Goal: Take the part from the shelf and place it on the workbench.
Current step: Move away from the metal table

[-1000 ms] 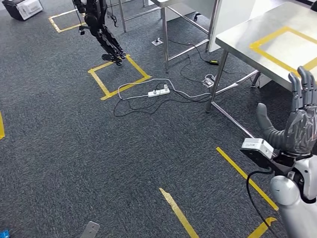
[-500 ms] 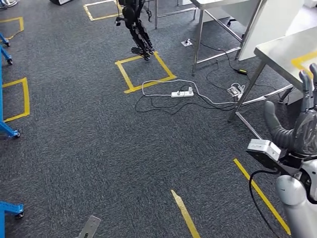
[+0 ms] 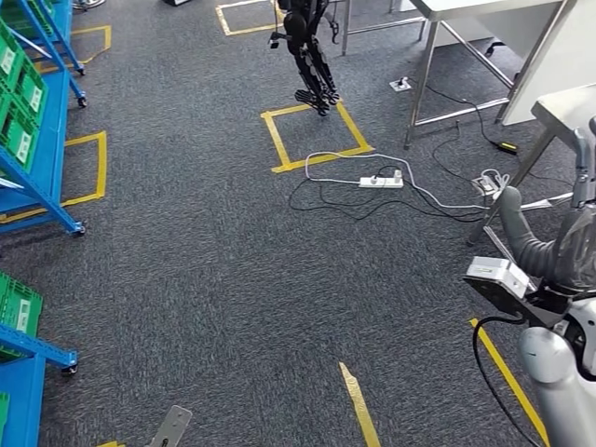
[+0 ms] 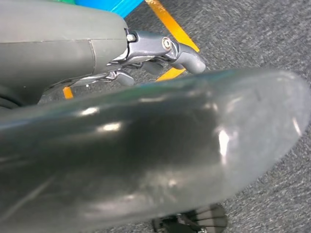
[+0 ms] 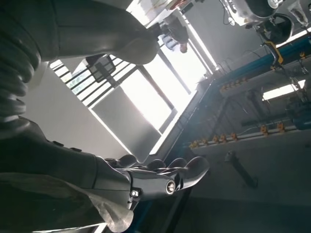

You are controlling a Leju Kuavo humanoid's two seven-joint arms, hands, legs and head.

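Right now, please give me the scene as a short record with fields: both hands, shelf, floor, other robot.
right hand: right hand raised, fingers apart, holds nothing
left hand: left hand hangs over carpet, holds nothing
shelf: blue shelf on the left, with green bins
floor: grey carpet, yellow tape square, white power strip with cables
other robot: black legs at the tape square

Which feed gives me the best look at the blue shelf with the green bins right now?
The head view: the blue shelf stands at the left edge with green bins on its tiers. The left wrist view catches just a blue sliver past the left hand. The right wrist view looks up past the right hand toward the ceiling.
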